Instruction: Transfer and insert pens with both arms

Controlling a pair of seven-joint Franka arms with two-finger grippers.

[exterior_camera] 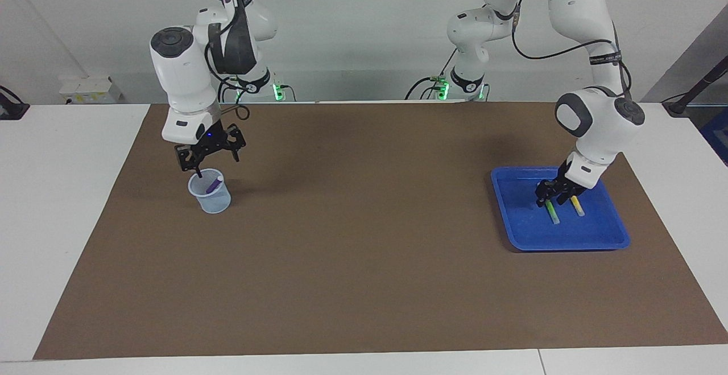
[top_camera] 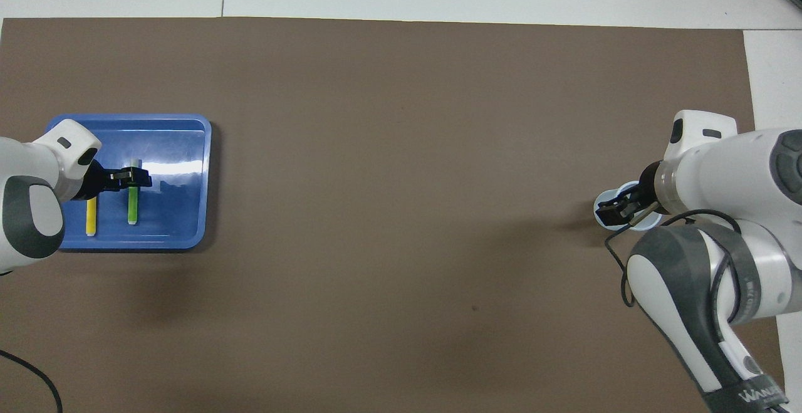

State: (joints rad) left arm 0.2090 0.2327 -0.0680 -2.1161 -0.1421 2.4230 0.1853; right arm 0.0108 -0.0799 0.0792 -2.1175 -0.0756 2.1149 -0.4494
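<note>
Fingers of left gripper [exterior_camera: 551, 194] around green pen [exterior_camera: 551, 211] in tray [exterior_camera: 515, 215], right gripper [exterior_camera: 211, 153] open above cup [exterior_camera: 211, 200] holding purple pen [exterior_camera: 214, 184]

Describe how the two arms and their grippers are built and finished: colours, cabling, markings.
Both arms are glossy white, with rounded segments and dark grey joint caps. The right arm carries a wide black band and loose black cables. The left arm has a thin black cable and a black lettered strap. The right gripper and left gripper are black and two-fingered. A small blue light shows above the right gripper.
</note>
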